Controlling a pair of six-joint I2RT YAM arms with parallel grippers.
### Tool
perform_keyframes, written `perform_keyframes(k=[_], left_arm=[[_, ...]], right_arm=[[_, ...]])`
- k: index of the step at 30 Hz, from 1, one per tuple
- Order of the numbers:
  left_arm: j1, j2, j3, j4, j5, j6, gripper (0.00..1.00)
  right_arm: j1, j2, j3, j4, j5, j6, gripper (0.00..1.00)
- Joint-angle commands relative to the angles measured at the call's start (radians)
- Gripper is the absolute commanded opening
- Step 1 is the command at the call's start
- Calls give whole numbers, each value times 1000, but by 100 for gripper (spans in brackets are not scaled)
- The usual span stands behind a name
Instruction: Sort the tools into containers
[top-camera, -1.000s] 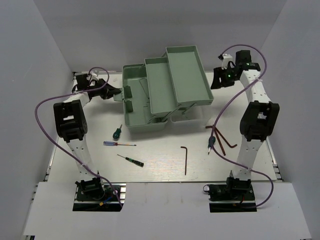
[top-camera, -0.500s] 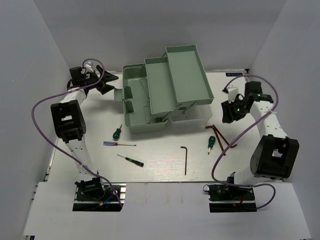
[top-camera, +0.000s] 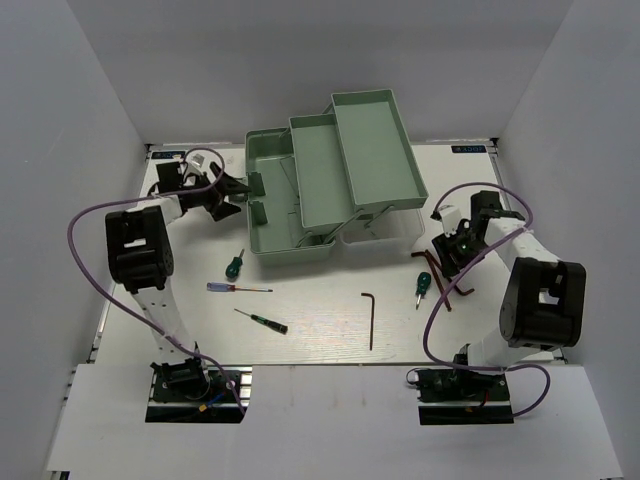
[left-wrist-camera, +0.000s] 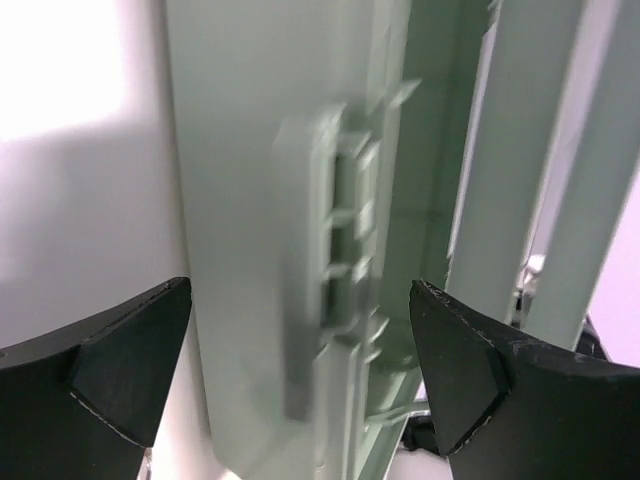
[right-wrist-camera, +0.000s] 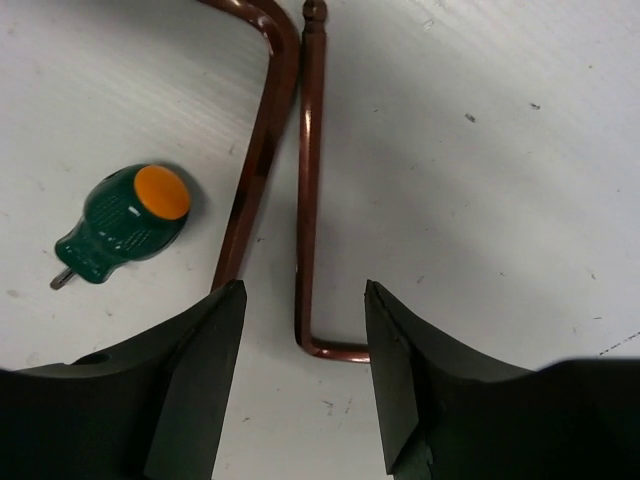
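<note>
My right gripper (right-wrist-camera: 300, 330) hangs, jaws half open, over two reddish hex keys (right-wrist-camera: 308, 150) on the bench (top-camera: 320, 300) near the toolbox's (top-camera: 375, 140) right front corner, so I should centre on one shaft before closing; the left gripper (left-wrist-camera: 300, 300), jaws wide, faces the toolbox's latch (left-wrist-camera: 320, 260).

The toolbox (top-camera: 372, 150) is pale green plastic, smooth with a soft shine. Up close in the left wrist view its wall looks a bit waxy. The two reddish-brown hex keys (right-wrist-camera: 307, 180) are shiny metal, like copper, with bright streaks along them. The stubby screwdriver (right-wrist-camera: 115, 232) has a glossy green plastic handle with a smooth orange cap. The table (right-wrist-camera: 500, 150) is white and matt, with tiny specks. The right gripper's fingers (right-wrist-camera: 190, 400) are black, dull and smooth. The left gripper's fingers (left-wrist-camera: 470, 370) are black and dull too, with pale scuffs along one edge. The dark hex key (top-camera: 370, 322) looks like dull metal.
</note>
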Motion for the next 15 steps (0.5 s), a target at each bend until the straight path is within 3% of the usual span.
perform_keyframes(k=[1, 8, 11, 15], left_arm=[[-12, -144, -92, 50, -3, 33, 100], [-12, -357, -248, 36, -155, 65, 100], [-3, -523, -336, 22, -355, 56, 100], [-3, -729, -460, -15, -505, 33, 100]], right_arm=[[2, 16, 8, 49, 31, -13, 58], [4, 34, -41, 78, 31, -17, 58], [9, 52, -56, 108, 54, -11, 56], [15, 78, -73, 157, 97, 24, 52]])
